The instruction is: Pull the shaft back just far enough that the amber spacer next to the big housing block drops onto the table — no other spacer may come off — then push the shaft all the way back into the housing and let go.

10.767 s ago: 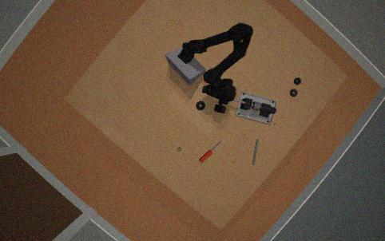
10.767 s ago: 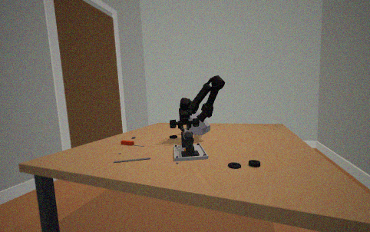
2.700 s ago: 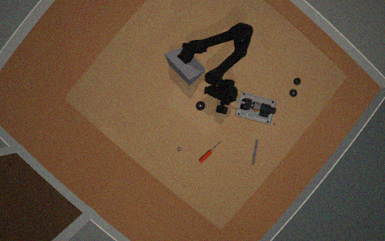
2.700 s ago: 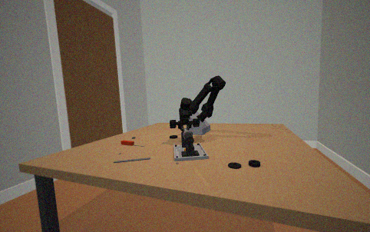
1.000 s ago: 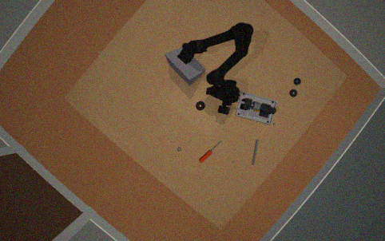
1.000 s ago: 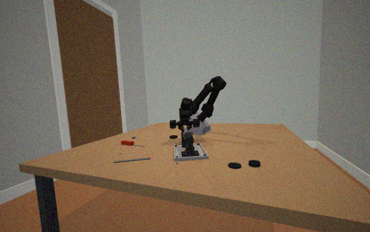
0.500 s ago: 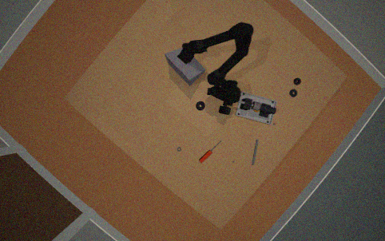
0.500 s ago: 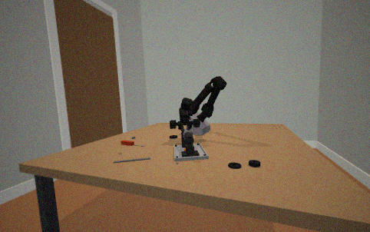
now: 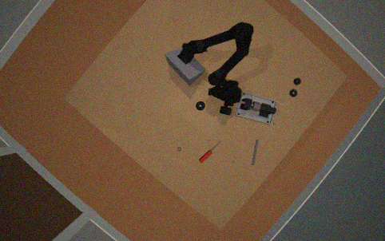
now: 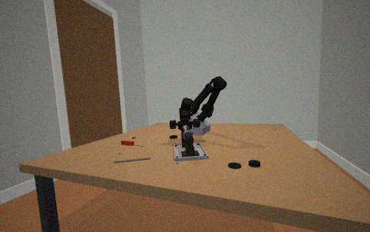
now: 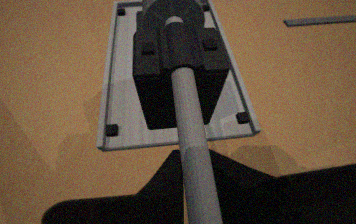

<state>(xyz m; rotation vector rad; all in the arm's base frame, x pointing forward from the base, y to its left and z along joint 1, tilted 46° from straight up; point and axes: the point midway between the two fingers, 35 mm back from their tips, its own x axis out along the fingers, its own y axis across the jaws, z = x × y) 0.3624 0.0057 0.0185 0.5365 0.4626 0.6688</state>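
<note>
Wrist view: end effector (image 11: 188,155) closed on the shaft (image 11: 192,120). I judge a tilted push could jam it in the near block (image 11: 160,95); spacer status unclear.

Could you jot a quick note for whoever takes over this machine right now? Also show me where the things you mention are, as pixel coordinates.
Pincer (image 9: 233,103) (image 11: 188,155): closed on the shaft (image 11: 189,112).
Shaft: runs from the pincer into the black support on the gray plate (image 9: 238,116) (image 10: 190,157) (image 11: 165,141).
Amber spacer: a small amber patch (image 10: 184,149) shows on the plate assembly; can't tell whether it has dropped.
Left: confirm the drop, push the shaft fully home, let go.
</note>
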